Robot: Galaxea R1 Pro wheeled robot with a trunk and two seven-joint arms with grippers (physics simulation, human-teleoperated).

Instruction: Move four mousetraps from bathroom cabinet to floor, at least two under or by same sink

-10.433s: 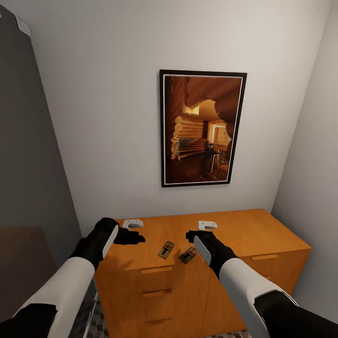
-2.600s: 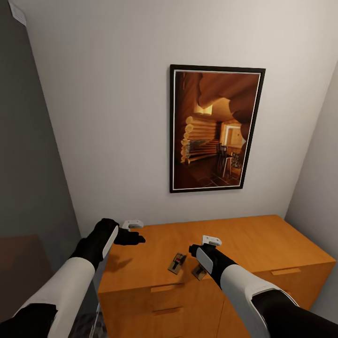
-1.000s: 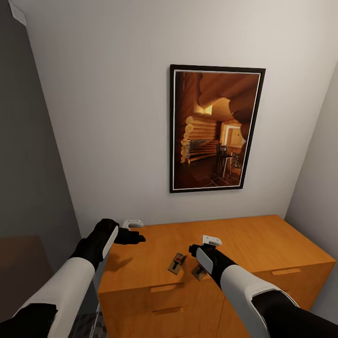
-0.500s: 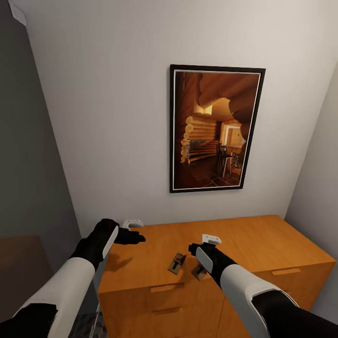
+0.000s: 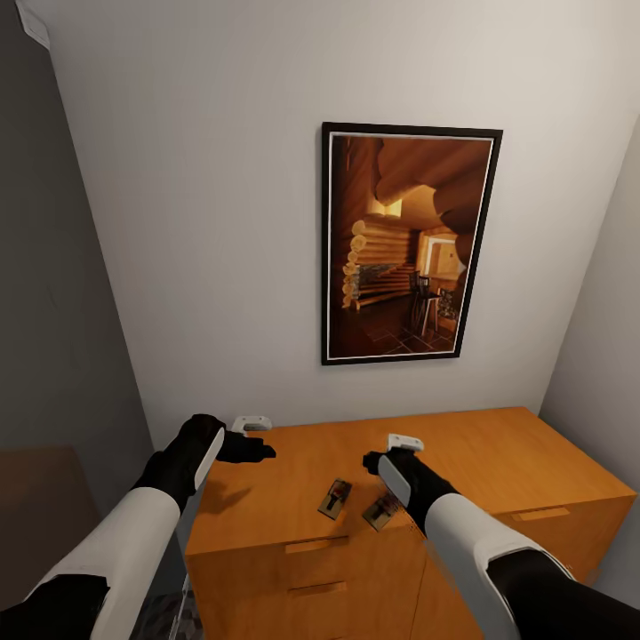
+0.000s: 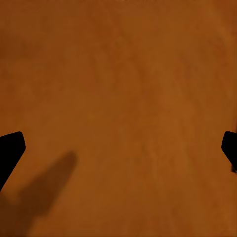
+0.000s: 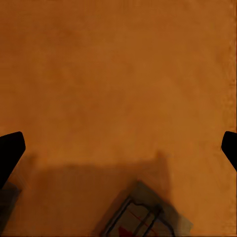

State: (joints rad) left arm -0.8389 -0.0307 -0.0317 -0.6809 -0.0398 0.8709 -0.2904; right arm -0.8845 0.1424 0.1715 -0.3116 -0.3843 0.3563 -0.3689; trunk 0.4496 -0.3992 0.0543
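Observation:
Two mousetraps lie on the flat top of the orange-brown cabinet (image 5: 498,453): one (image 5: 335,498) near the middle front, the other (image 5: 382,511) right beside my right wrist. In the right wrist view a mousetrap (image 7: 140,217) with dark wire and a red spot lies below the open right gripper (image 7: 118,148), clear of its fingers. My right gripper (image 5: 378,464) hovers just above the cabinet top. My left gripper (image 5: 258,451) hangs open over the cabinet's left back corner, with only bare wood under it (image 6: 118,148). The sink is out of view.
A dark-framed picture (image 5: 404,244) of a log interior hangs on the white wall behind the cabinet. A grey panel (image 5: 53,311) stands close on the left and a wall closes the right side. A sliver of patterned floor (image 5: 164,618) shows beside the cabinet's left front.
My right gripper has shifted a little to the right, uncovering more of the right-hand mousetrap. The left arm and both mousetraps have stayed put.

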